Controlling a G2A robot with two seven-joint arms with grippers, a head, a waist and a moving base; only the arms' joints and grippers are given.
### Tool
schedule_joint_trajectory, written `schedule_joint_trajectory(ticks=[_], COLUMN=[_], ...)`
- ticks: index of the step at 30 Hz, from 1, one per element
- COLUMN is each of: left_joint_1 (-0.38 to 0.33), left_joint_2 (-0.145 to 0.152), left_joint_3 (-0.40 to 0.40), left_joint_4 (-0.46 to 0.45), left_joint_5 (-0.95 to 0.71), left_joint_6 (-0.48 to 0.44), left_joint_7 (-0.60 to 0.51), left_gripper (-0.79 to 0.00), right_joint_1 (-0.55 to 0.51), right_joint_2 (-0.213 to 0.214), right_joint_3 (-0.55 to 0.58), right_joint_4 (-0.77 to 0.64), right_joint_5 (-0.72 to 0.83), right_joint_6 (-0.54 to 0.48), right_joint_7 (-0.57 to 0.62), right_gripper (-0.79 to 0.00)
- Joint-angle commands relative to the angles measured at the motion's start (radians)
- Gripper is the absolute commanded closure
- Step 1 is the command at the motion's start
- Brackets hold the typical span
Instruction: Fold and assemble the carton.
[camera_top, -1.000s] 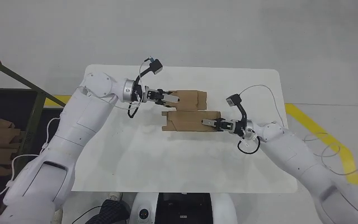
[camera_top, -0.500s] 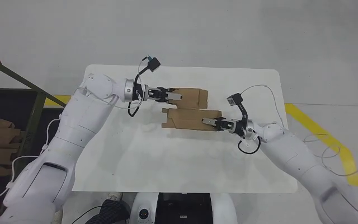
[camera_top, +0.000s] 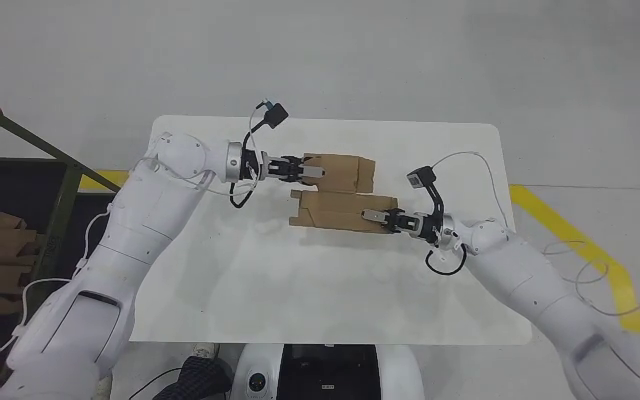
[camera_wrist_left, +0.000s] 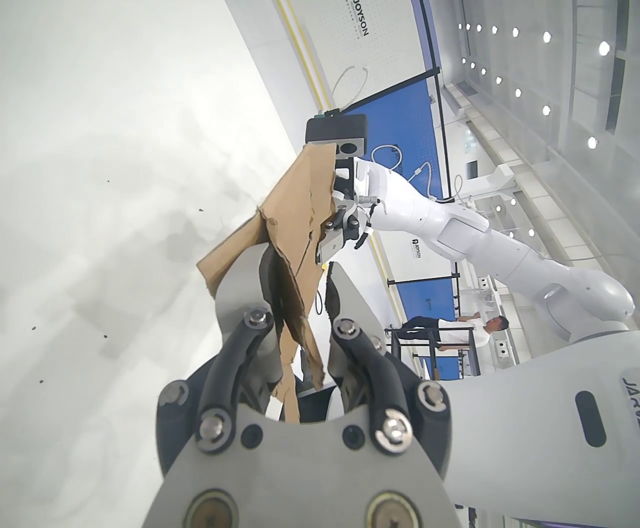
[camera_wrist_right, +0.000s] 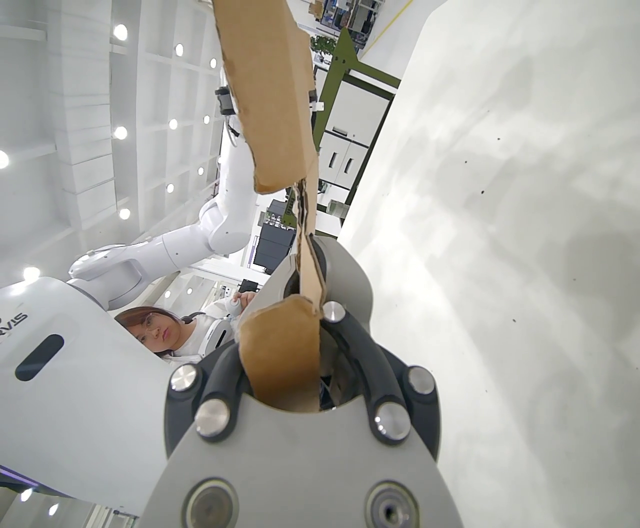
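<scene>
A flat brown carton (camera_top: 335, 205) is held a little above the middle of the white table (camera_top: 300, 290), its two panels angled against each other. My left gripper (camera_top: 318, 172) is closing on the far panel's left end. In the left wrist view the cardboard (camera_wrist_left: 295, 210) runs between the fingers of that gripper (camera_wrist_left: 295, 260). My right gripper (camera_top: 366, 214) is shut on the near panel's right end. The right wrist view has a cardboard edge (camera_wrist_right: 270, 100) pinched at the tips of this gripper (camera_wrist_right: 307, 250). The right gripper (camera_wrist_left: 340, 235) also appears behind the carton in the left wrist view.
The table's near half is bare white surface. A dark rack with stacked cardboard (camera_top: 10, 240) stands off the table's left side. A yellow floor line (camera_top: 545, 215) runs past the right edge.
The left gripper and the carton have shifted slightly toward the table's far side, and the two panels have closed a little toward each other. The left gripper has partly closed; the right grip is unchanged.
</scene>
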Motion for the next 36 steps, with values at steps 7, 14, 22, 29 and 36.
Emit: schedule_joint_trajectory(ticks=[7,14,22,29,36], left_joint_1=[0.002,0.004,0.009,0.022,0.04], left_joint_2=[-0.002,-0.005,-0.003,0.0,0.001], left_joint_3=[0.0,0.003,-0.016,-0.03,-0.032], left_joint_4=[0.0,0.0,0.002,-0.005,-0.003], left_joint_5=[0.002,-0.016,-0.103,-0.128,-0.135], left_joint_6=[0.004,0.01,0.02,0.022,0.015], left_joint_7=[0.006,-0.004,-0.065,-0.091,-0.1], left_gripper=[0.0,0.0,0.0,0.0,0.0], right_joint_1=[-0.002,-0.004,-0.004,0.001,-0.009], right_joint_2=[0.001,0.004,0.011,0.025,0.056], right_joint_3=[0.003,0.004,0.022,0.049,0.082], right_joint_4=[-0.004,-0.012,0.045,0.085,-0.04], right_joint_5=[0.001,0.005,-0.007,-0.035,-0.073], right_joint_6=[-0.002,-0.003,-0.042,-0.097,-0.099], right_joint_7=[-0.002,-0.003,-0.042,-0.097,-0.098], right_gripper=[0.0,-0.736,-0.785,-0.785,-0.754])
